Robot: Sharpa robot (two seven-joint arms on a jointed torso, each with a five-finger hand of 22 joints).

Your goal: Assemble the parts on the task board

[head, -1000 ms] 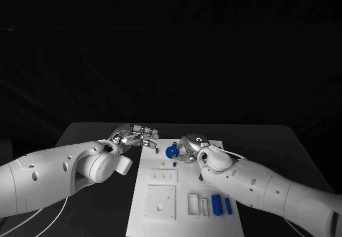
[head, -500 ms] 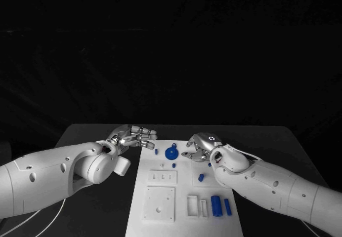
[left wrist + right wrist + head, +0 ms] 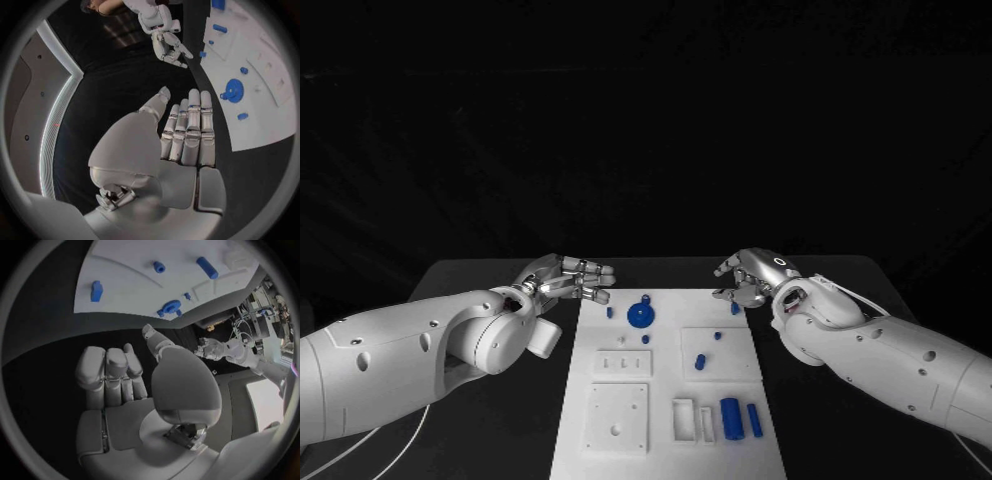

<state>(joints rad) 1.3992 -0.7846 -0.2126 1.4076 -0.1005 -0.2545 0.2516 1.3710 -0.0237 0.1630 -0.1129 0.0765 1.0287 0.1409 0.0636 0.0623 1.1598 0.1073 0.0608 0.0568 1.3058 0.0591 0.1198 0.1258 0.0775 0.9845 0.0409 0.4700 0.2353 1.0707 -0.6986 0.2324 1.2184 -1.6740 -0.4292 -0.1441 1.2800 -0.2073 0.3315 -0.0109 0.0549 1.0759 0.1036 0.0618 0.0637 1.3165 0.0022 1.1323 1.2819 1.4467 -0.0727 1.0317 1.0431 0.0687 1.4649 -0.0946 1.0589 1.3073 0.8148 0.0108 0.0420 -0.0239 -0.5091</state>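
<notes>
The white task board point(image 3: 668, 440) lies lengthwise in the middle of the black table. A blue gear point(image 3: 642, 316) lies on its far end, with small blue pegs point(image 3: 718, 336) scattered near it. Two blue cylinders point(image 3: 730, 415) lie at the near right. My left hand point(image 3: 571, 277) hovers off the board's far left corner, its fingers straight and side by side, holding nothing. Beyond the far right corner, my right hand point(image 3: 754, 275) has loosely bent fingers and is empty too. The left wrist view shows the gear point(image 3: 232, 91) and my right hand point(image 3: 165, 45). The right wrist view shows the gear point(image 3: 170, 306).
White raised blocks with holes and slots point(image 3: 619, 415) stand on the near half of the board. Bare black table point(image 3: 877, 300) runs along both long sides of the board. The table's far edge lies just behind both hands.
My right hand has left the blue gear, which stays on the board. It has drawn away to the right, past the board's far right corner. My left hand has barely moved.
</notes>
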